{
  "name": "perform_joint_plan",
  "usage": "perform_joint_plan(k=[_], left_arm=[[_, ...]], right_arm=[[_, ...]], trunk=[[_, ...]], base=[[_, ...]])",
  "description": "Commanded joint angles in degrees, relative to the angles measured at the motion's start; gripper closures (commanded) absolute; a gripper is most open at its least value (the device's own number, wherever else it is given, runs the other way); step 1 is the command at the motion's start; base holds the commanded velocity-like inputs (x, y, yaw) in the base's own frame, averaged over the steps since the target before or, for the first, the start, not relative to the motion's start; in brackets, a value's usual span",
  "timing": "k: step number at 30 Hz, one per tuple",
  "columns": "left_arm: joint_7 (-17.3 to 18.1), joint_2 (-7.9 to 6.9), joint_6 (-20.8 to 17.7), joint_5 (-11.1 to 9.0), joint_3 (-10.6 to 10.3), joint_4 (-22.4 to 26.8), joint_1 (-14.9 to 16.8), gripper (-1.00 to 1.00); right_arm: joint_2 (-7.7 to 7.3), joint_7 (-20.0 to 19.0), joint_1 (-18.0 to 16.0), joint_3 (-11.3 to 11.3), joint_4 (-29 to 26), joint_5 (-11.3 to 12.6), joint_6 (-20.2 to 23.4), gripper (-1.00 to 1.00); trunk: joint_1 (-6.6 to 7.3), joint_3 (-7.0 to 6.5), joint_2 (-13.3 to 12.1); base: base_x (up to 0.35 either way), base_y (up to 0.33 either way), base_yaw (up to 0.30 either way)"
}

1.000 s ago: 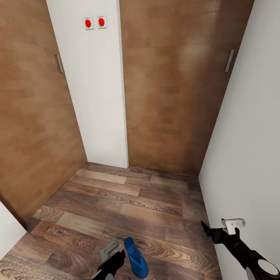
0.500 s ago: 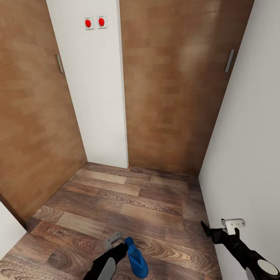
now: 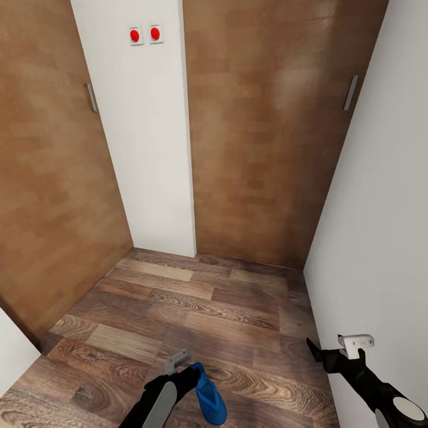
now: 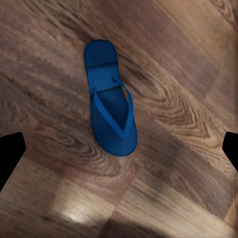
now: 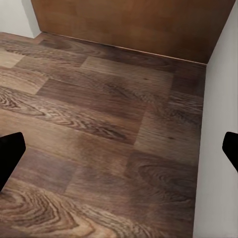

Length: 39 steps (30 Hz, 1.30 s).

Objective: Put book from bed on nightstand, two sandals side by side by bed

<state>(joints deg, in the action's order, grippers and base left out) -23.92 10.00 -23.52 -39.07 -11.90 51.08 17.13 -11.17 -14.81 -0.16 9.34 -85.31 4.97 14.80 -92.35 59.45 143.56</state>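
One bright blue sandal point(image 3: 210, 398) lies flat on the wood-plank floor at the bottom middle of the head view. My left gripper point(image 3: 190, 375) hangs over its near end, pointing down. In the left wrist view the sandal point(image 4: 111, 111) lies strap-up between the black fingertips point(image 4: 11, 154), which stand wide apart and clear of it, so the gripper is open. My right gripper point(image 3: 318, 354) is low at the right, close to the white wall, also open with its fingertips point(image 5: 10, 156) over bare floor. The book, the bed and the nightstand are out of view.
I face a narrow corner. A brown wooden door point(image 3: 53, 178) closes the left side and another door point(image 3: 267, 137) stands ahead. Between them is a white wall strip with two red buttons point(image 3: 145, 34). A white wall point(image 3: 380, 238) runs along the right.
My left arm has reached forward, and its gripper now sits closer over the sandal. The sandal, the right arm and the camera have not moved.
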Motion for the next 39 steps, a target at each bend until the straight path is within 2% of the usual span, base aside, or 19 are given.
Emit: perform_joint_plan(k=[1,3,30,39], left_arm=[[-0.5,0.0,-0.1,-0.5,-0.1,0.1,0.1,-1.0],[-0.4,0.0,-0.1,-0.6,-0.1,0.1,0.2,-1.0],[-0.2,0.0,0.0,-0.7,0.0,0.6,1.1,-1.0],[0.2,0.0,0.2,-0.7,0.0,0.3,1.1,-1.0]], right_arm=[[0.0,-0.2,0.0,0.1,-0.1,0.5,0.4,-1.0],[-0.01,-0.2,0.0,0.1,0.0,0.6,0.3,-1.0],[-0.03,-0.4,0.0,0.1,0.1,0.6,0.1,-1.0],[0.0,-0.3,0.0,0.1,0.2,0.7,-0.3,-1.0]], trunk=[[0.01,0.05,0.0],[0.01,0.05,0.0],[-0.69,6.03,0.4],[-0.69,6.03,0.4]], base=[[0.0,0.0,0.0],[0.0,0.0,0.0],[0.0,0.0,0.0],[0.015,0.0,0.0]])
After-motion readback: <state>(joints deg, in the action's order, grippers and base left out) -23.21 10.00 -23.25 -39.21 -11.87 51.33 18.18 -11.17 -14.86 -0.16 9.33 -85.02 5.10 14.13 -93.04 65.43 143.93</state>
